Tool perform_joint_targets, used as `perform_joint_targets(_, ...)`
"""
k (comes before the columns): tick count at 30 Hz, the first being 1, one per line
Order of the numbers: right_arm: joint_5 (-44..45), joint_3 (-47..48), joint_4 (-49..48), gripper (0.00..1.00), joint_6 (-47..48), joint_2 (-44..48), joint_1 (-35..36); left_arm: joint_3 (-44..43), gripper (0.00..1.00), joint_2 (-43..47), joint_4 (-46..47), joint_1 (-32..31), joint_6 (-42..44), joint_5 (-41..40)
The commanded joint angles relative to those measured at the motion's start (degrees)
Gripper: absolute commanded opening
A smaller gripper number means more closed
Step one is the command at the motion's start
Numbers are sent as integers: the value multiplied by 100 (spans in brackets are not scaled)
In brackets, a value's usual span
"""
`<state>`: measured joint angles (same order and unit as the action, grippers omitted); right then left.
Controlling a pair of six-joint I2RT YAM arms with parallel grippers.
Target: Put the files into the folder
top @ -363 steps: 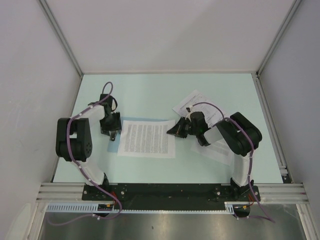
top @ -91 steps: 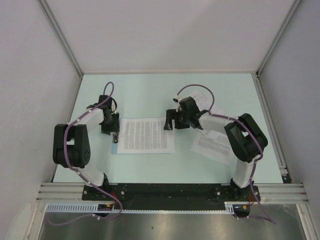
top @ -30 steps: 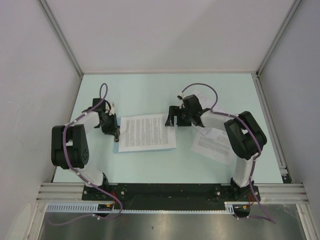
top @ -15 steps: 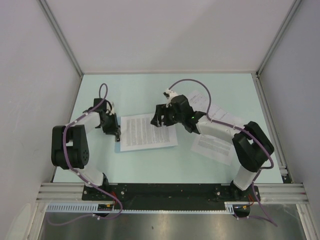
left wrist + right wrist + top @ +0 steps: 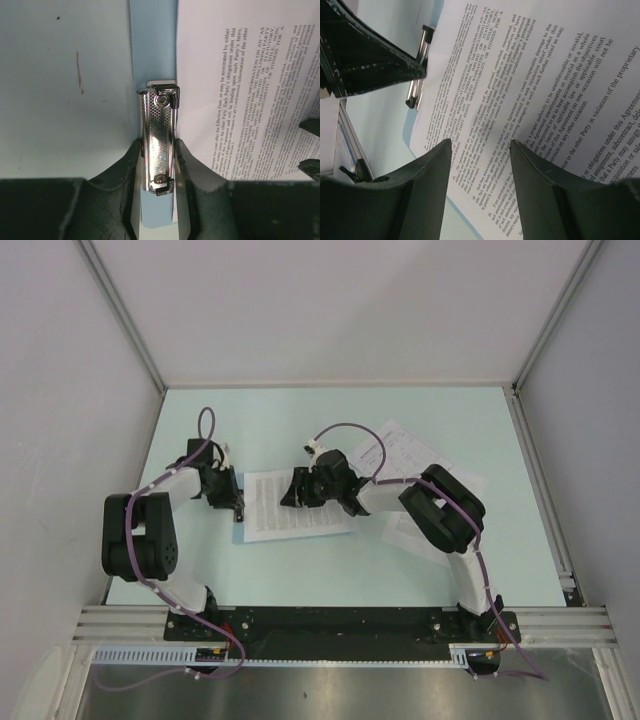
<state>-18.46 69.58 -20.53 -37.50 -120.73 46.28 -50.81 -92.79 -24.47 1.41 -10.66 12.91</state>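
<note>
Right arm has swung left since half a second back, so the right end effector (image 5: 298, 490) is now over the middle of the top sheet (image 5: 300, 520), not at its far edge.

Its fingers (image 5: 427, 170) have come in some but are apart with only printed paper showing between them, so I'd say nothing's gripped, maybe just nudging. Left end effector (image 5: 159, 150) hasn't budged, pinched on the metal clip (image 5: 159, 135) of the blue clipboard (image 5: 152, 50). The sheet's edge sits right against the clip on that end effector's right side and doesn't look tucked under yet, so my guess is it needs one more shove. More loose sheets (image 5: 402, 445) lie on the desk (image 5: 280, 420) to the right end effector's right, so plenty left to file.
</note>
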Motion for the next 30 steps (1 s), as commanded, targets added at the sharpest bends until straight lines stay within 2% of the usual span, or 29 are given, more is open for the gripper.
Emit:
perform_joint_targets(1,26,170,-92,56,-74,-284,21,317,0,-90,179,-88,-130,730)
perform_joint_targets(9,-35,179,-153,55,-223,-610,48,378,0,-19,276,-88,-165,757)
perform_joint_targets(30,448,-217,560,52,-689,-83,241,334,0,68,127,-88,-508,-43)
